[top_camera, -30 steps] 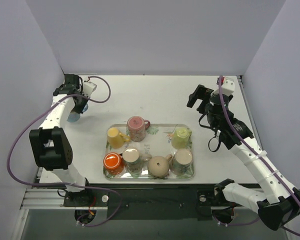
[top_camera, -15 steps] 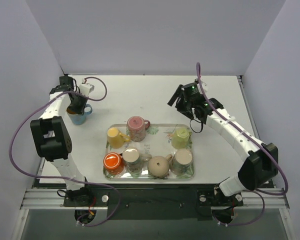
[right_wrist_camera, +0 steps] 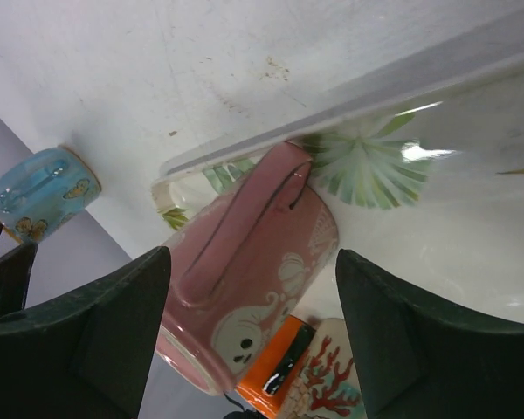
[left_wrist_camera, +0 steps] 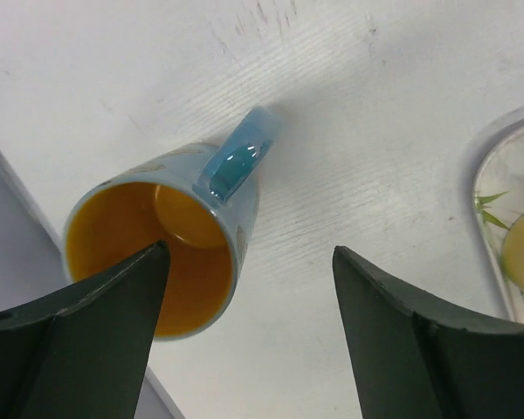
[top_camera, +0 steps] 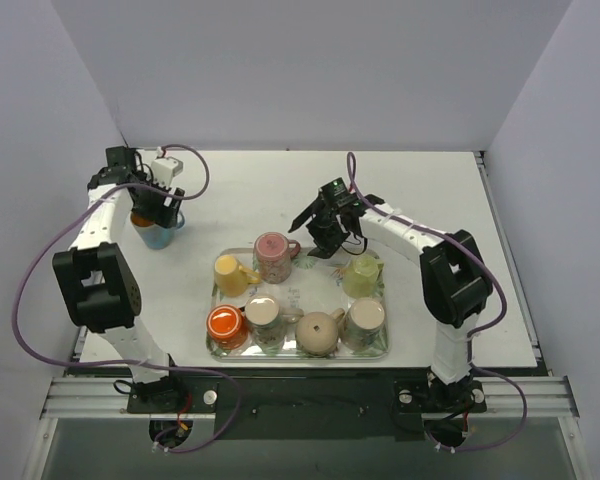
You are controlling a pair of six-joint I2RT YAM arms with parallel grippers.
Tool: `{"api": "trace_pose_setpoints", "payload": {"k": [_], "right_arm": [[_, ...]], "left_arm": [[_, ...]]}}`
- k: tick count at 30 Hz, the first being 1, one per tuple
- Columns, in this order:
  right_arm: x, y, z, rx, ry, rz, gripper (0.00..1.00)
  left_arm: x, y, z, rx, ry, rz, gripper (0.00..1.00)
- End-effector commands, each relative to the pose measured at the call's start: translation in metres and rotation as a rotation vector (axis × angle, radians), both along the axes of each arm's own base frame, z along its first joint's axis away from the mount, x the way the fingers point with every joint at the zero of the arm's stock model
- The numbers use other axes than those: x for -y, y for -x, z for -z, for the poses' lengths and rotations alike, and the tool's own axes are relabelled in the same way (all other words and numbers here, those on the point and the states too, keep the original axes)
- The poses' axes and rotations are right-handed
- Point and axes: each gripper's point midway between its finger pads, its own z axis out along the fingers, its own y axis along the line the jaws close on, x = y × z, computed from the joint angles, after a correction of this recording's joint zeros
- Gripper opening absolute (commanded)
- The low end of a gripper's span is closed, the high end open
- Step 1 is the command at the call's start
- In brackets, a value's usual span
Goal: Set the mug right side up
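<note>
A blue mug (top_camera: pixel 158 232) with an orange inside stands upright on the table at the far left, its mouth facing up (left_wrist_camera: pixel 170 262). My left gripper (top_camera: pixel 160 205) hovers just above it, open and holding nothing (left_wrist_camera: pixel 249 253). A pink mug (top_camera: pixel 272 255) stands on the tray (top_camera: pixel 325 275) at its back left, apparently base up. My right gripper (top_camera: pixel 315 235) is open just to the right of it. In the right wrist view the pink mug (right_wrist_camera: pixel 253 279) lies between the spread fingers of the right gripper (right_wrist_camera: pixel 252 255), and they do not touch it.
The tray also carries a yellow mug (top_camera: pixel 230 273), a green mug (top_camera: pixel 362 275), an orange mug (top_camera: pixel 224 323), a tan teapot (top_camera: pixel 318 332) and two patterned cups (top_camera: pixel 363 320). The tray rim (right_wrist_camera: pixel 244 153) runs behind the pink mug. The side wall stands close to the blue mug.
My left gripper has opened and let go of the blue mug, which now stands upright. The right arm swung left from the table's right side to the pink mug, its jaws narrowing somewhat.
</note>
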Motion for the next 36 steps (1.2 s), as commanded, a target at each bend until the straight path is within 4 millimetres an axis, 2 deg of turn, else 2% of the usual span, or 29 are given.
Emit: {"api": "trace_pose_setpoints", "payload": {"k": [1, 3, 5, 8, 11, 14, 16, 19, 20, 21, 22, 26, 28, 30, 31, 32, 33, 35, 36], "right_arm": [[-0.032, -0.007, -0.017, -0.045, -0.106, 0.009, 0.70], [-0.036, -0.011, -0.007, -0.065, -0.102, 0.022, 0.67], [-0.042, -0.014, -0.004, -0.075, -0.106, 0.027, 0.67], [-0.053, -0.016, 0.004, -0.092, -0.109, 0.018, 0.66], [-0.058, -0.013, 0.011, -0.102, -0.104, 0.011, 0.60], [-0.057, -0.017, 0.019, -0.109, -0.091, 0.021, 0.46], [-0.054, -0.019, 0.022, -0.103, -0.078, 0.027, 0.32], [-0.055, -0.020, 0.015, -0.078, -0.078, 0.008, 0.10], [-0.055, -0.019, 0.014, -0.073, -0.078, 0.004, 0.07], [-0.054, -0.019, 0.009, -0.055, -0.077, -0.006, 0.00], [-0.055, -0.017, 0.007, -0.050, -0.077, -0.015, 0.00], [-0.057, -0.019, -0.019, 0.046, -0.114, -0.056, 0.00], [-0.063, -0.021, -0.038, 0.130, -0.170, -0.093, 0.00], [-0.070, -0.026, -0.064, 0.248, -0.232, -0.131, 0.00], [-0.070, -0.027, -0.083, 0.332, -0.261, -0.153, 0.00], [-0.069, -0.028, -0.089, 0.367, -0.269, -0.158, 0.00], [-0.069, -0.026, -0.106, 0.446, -0.289, -0.182, 0.00], [-0.067, -0.021, -0.123, 0.535, -0.302, -0.211, 0.00], [-0.063, -0.018, -0.122, 0.561, -0.292, -0.226, 0.00]], "left_arm": [[0.014, -0.003, -0.078, 0.219, 0.022, 0.031, 0.86], [0.020, 0.003, -0.094, 0.251, 0.049, 0.026, 0.87], [0.030, 0.010, -0.100, 0.262, 0.080, 0.044, 0.88], [0.042, 0.019, -0.099, 0.256, 0.087, 0.075, 0.89], [0.049, 0.025, -0.096, 0.249, 0.062, 0.095, 0.89], [0.062, 0.029, -0.094, 0.243, 0.059, 0.124, 0.90], [0.070, 0.033, -0.093, 0.237, 0.054, 0.142, 0.89], [0.084, 0.038, -0.092, 0.232, 0.050, 0.178, 0.89], [0.087, 0.038, -0.094, 0.236, 0.051, 0.185, 0.89], [0.088, 0.041, -0.094, 0.235, 0.050, 0.190, 0.89], [0.100, 0.043, -0.095, 0.236, 0.053, 0.221, 0.89], [0.114, 0.048, -0.101, 0.247, 0.074, 0.258, 0.90], [0.120, 0.051, -0.106, 0.251, 0.099, 0.274, 0.90], [0.128, 0.055, -0.112, 0.249, 0.141, 0.299, 0.90], [0.134, 0.059, -0.113, 0.238, 0.174, 0.317, 0.90], [0.142, 0.061, -0.119, 0.242, 0.210, 0.340, 0.90], [0.145, 0.065, -0.118, 0.223, 0.229, 0.346, 0.91], [0.153, 0.071, -0.125, 0.210, 0.281, 0.367, 0.91], [0.159, 0.075, -0.129, 0.205, 0.311, 0.380, 0.91]]}}
